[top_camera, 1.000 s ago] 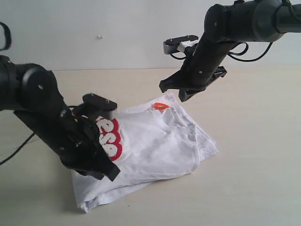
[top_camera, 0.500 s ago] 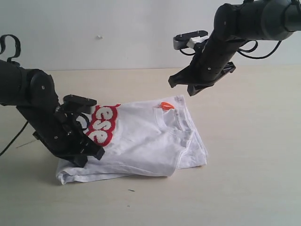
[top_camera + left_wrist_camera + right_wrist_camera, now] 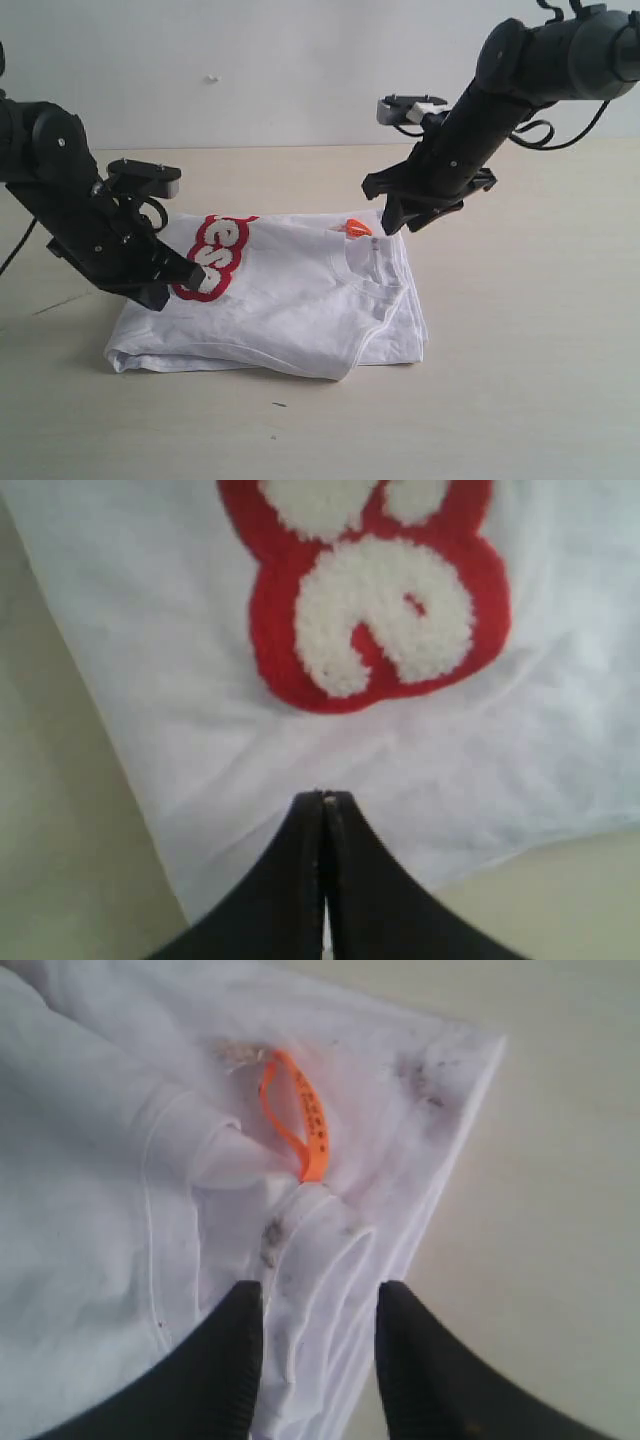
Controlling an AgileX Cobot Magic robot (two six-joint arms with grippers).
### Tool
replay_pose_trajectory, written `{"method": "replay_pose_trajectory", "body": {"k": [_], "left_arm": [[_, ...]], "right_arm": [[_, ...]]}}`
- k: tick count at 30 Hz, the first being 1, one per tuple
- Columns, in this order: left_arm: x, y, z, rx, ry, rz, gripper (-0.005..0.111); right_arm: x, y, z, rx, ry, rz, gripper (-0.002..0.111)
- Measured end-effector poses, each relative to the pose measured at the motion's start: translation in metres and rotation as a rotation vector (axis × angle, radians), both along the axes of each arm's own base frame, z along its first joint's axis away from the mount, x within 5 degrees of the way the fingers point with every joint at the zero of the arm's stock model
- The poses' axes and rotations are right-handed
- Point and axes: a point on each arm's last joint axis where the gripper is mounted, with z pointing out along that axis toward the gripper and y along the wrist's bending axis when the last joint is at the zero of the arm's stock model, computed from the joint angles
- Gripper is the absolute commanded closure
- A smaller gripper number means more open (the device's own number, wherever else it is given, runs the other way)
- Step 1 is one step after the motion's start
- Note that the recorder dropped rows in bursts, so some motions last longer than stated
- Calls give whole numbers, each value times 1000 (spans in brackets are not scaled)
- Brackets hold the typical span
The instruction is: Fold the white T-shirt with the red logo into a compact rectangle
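On the pale beige tabletop (image 3: 520, 380) the white T-shirt (image 3: 300, 300) lies folded into a rough rectangle, several layers thick. The left gripper (image 3: 188, 280) sits low over the shirt's left part, just beside the red logo (image 3: 215, 258). Its fingers are pressed tight together with the tips at the cloth, and no fabric is pinched. The right gripper (image 3: 318, 1295) hangs over the collar end near the orange neck tag (image 3: 300, 1125), jaws spread. Nothing lies in the gap between them. A plain off-white wall (image 3: 280, 70) stands behind the table.
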Motion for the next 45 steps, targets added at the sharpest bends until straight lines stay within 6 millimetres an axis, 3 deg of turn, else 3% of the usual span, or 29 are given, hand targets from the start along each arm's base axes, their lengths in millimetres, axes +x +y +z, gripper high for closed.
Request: {"method": "replay_pose_trajectory", "body": {"k": [5, 8, 11, 19, 24, 25, 30, 38, 42, 45], "left_arm": [[-5, 2, 40, -42, -106, 0, 107], [-9, 4, 64, -66, -168, 0, 107], [-12, 5, 74, -77, -196, 0, 107], [-13, 5, 75, -78, -196, 2, 107], [-13, 5, 75, -78, -196, 2, 107], [-13, 5, 75, -78, -196, 2, 107], [-13, 5, 75, -78, -196, 2, 107], [-13, 5, 75, -78, -196, 2, 107], [-13, 5, 75, -79, -196, 3, 107], [-13, 5, 75, -81, -195, 4, 107]], "right_arm": [[-7, 2, -31, 20, 64, 26, 65], [-5, 5, -34, 53, 40, 37, 65], [-1, 8, -33, 93, 9, 17, 65], [4, 10, -53, 117, 5, -16, 69], [5, 9, -53, 108, -21, -7, 106], [5, 9, -53, 104, -27, 8, 108], [8, 9, -42, 75, -115, 98, 108], [24, 1, 15, -81, -506, 213, 108], [33, -2, 14, -162, -608, 221, 104], [40, -2, -1, -215, -651, 210, 88]]}}
